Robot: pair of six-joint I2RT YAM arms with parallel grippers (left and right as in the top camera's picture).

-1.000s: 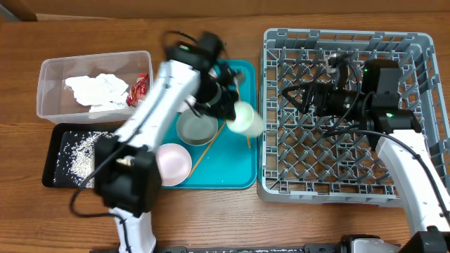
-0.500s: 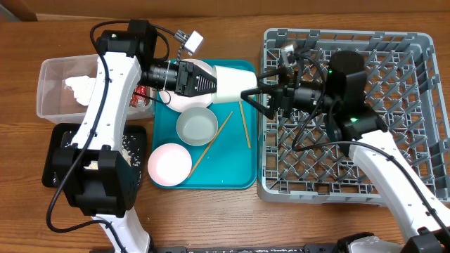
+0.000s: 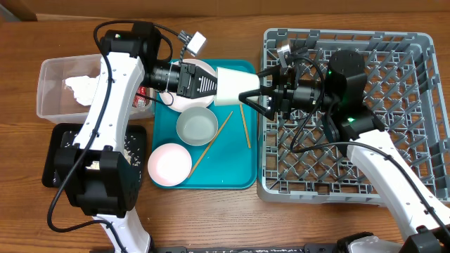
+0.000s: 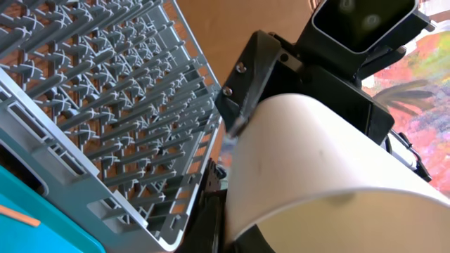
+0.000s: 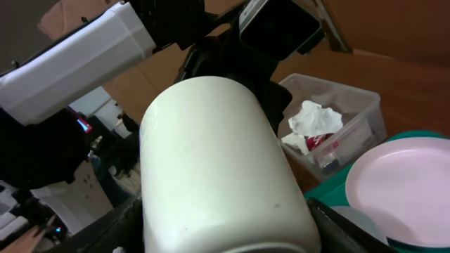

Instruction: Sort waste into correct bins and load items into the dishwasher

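Observation:
A small white cup (image 3: 230,86) hangs on its side over the teal tray (image 3: 232,172), just left of the grey dish rack (image 3: 351,42). My left gripper (image 3: 213,83) is shut on the cup's rim, one finger inside. The cup fills the lower right of the left wrist view (image 4: 316,161). My right gripper (image 3: 252,94) is open, its fingers on either side of the cup's base, as the right wrist view (image 5: 218,161) shows. A white bowl (image 3: 196,126), a pink plate (image 3: 169,163) and two chopsticks (image 3: 211,144) lie on the tray.
The clear tub (image 3: 56,84) at the far left holds a white napkin (image 3: 77,86) and a red wrapper (image 3: 140,95). The black tray (image 3: 56,165) in front of it holds rice grains (image 3: 130,144). A white plate (image 3: 184,102) lies under my left arm.
One second ago my left gripper held the cup low over the tray. It has raised and turned the cup towards the rack. My right gripper has come left around the cup's base.

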